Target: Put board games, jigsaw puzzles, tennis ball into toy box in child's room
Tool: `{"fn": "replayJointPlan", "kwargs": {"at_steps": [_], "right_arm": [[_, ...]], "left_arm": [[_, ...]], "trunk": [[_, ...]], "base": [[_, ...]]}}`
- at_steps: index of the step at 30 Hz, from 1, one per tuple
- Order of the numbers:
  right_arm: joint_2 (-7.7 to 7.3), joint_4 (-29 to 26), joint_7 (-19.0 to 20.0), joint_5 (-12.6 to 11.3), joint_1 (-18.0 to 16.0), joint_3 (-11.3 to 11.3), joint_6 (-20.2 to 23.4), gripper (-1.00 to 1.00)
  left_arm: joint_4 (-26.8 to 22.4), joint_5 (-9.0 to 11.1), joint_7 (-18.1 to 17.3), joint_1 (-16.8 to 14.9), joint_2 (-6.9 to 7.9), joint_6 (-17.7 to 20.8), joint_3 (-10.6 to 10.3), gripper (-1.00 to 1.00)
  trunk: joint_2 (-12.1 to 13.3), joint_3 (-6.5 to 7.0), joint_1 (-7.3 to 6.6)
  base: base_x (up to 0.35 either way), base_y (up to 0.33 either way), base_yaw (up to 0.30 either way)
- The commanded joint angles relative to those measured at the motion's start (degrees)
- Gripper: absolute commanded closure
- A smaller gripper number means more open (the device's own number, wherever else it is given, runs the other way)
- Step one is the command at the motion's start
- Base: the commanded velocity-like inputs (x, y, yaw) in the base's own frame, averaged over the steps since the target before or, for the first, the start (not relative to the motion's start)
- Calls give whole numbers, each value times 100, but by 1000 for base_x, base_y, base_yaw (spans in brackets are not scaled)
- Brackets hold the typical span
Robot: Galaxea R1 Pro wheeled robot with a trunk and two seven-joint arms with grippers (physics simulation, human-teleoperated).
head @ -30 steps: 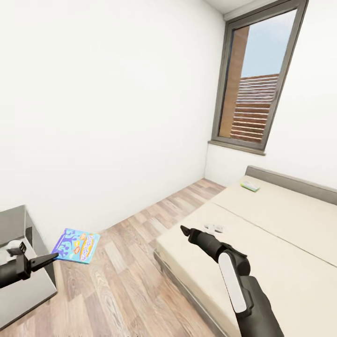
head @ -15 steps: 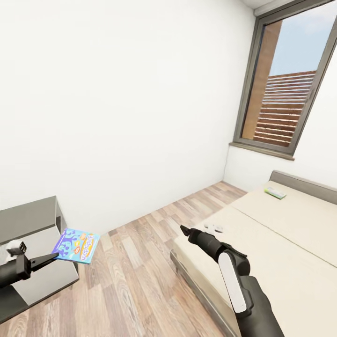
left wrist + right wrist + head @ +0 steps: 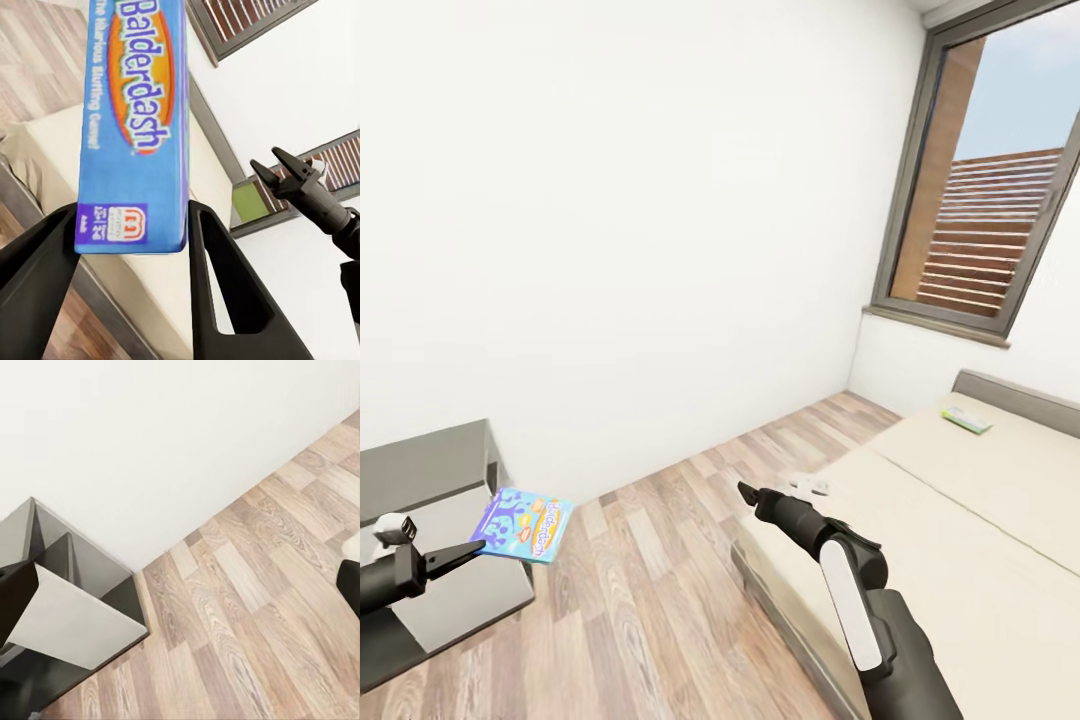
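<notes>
A blue cartoon board game (image 3: pixel 522 525), lettered "Balderdash" (image 3: pixel 136 112), hangs level over the wood floor with my left gripper (image 3: pixel 458 553) shut on its near edge. The left wrist view has a black finger (image 3: pixel 39 277) pressed on each face of the box. At mid-frame my right gripper (image 3: pixel 744 490) hovers over the floor by the bed's corner, open and empty. The beige bed (image 3: pixel 980 530) lies at the right, and a green-and-white board game (image 3: pixel 967 420) rests flat near its grey headboard. The table's dark grey section (image 3: pixel 422 468) stands at the left, behind the held box.
A white wall runs along the far side of the plank floor (image 3: pixel 660 580). A tall dark-framed window (image 3: pixel 990 200) stands above the head of the bed. The dark grey unit (image 3: pixel 67 577) has open shelves and sits against the wall.
The whole view has swung left: bed and window slid right and more of the dark grey unit shows. Both arms keep their pose, and the left still grips the blue box.
</notes>
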Motion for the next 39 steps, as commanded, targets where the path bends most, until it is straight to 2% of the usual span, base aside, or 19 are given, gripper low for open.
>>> {"fn": "replayJointPlan", "kwargs": {"at_steps": [1,13,16,20,29,35,39], "right_arm": [[2,-6,14,7,-4,-6,29,-100],[2,8,8,9,-4,-3,21,-100],[2,17,9,11,-4,-4,21,-100],[2,20,7,23,-4,2,21,-100],[2,21,7,51,-4,4,29,-100],[2,23,5,53,-4,110,29,-100],[2,29,-33,56,-4,135,28,-100]], "left_arm": [[2,-4,-27,-6,0,60,0,100],[-19,51,-27,-2,0,-3,73,100],[-23,59,-27,-3,0,44,186,100],[-19,54,-27,-1,0,84,244,100],[-20,15,-27,-1,0,64,212,100],[-6,21,-27,0,0,20,264,100],[-2,44,-27,0,0,-154,273,100]], "trunk": [[-8,-10,3],[-8,-10,3],[-8,-10,3],[152,62,-85],[513,223,-283],[513,223,-283],[513,223,-283]], "base": [[112,0,268],[74,0,286],[3,0,289],[1,0,289],[0,0,289],[0,0,289],[106,0,284]]}}
